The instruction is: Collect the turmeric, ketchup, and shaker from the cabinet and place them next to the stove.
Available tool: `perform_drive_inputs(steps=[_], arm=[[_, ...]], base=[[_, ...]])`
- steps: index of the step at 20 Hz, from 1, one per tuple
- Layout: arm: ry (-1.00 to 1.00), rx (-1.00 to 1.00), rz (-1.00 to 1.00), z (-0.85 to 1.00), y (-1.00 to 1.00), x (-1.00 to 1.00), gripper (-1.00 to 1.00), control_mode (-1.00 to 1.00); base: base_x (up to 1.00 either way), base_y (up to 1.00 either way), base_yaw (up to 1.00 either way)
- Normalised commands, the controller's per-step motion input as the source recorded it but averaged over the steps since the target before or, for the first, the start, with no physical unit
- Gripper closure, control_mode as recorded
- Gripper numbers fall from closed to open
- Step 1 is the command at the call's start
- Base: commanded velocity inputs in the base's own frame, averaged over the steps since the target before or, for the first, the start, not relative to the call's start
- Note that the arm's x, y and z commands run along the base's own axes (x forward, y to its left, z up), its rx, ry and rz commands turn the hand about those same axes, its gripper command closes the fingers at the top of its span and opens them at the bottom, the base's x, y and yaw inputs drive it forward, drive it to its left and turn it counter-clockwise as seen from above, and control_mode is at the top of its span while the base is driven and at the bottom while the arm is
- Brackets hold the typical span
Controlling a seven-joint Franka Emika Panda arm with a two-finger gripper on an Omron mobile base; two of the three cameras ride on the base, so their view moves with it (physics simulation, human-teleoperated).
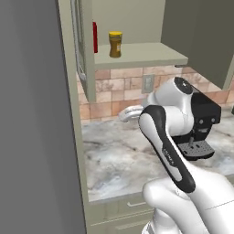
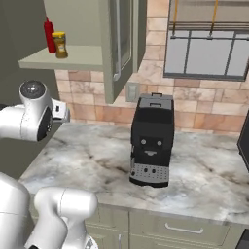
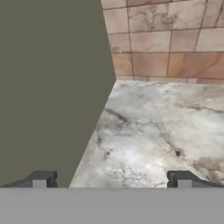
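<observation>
The ketchup and turmeric stand on the cabinet shelf, nothing collected yet; the gripper is spread wide and empty

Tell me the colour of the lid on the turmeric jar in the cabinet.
Yellow, over mustard-brown powder. The turmeric jar shows best in the left base view.

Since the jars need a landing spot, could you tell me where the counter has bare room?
The marble counter is bare between the beige cabinet side panel and the black coffee machine. The cabinet shelf corner is crowded: red ketchup bottle beside yellow-lidded turmeric jar.
</observation>
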Motion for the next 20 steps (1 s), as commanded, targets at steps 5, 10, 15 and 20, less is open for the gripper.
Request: perform_drive_inputs(steps=[5,10,15,20], arm=[[-0.25,0.00,0.00,0.78,0.00,0.18,-1.00,-1.00],[-0.35,0.00,0.00,0.70,-0.07,0.18,-1.00,-1.00],[-0.26,0.00,0.00,0.82,-0.03,0.17,-1.00,-1.00],[-0.14,0.00,-0.01,0.52,0.00,0.13,-1.00,-1.00]], base=[[0.00,0.00,0.00],[0.00,0.00,0.00],[0.00,0.00,0.00],[0.00,0.00,0.00]])
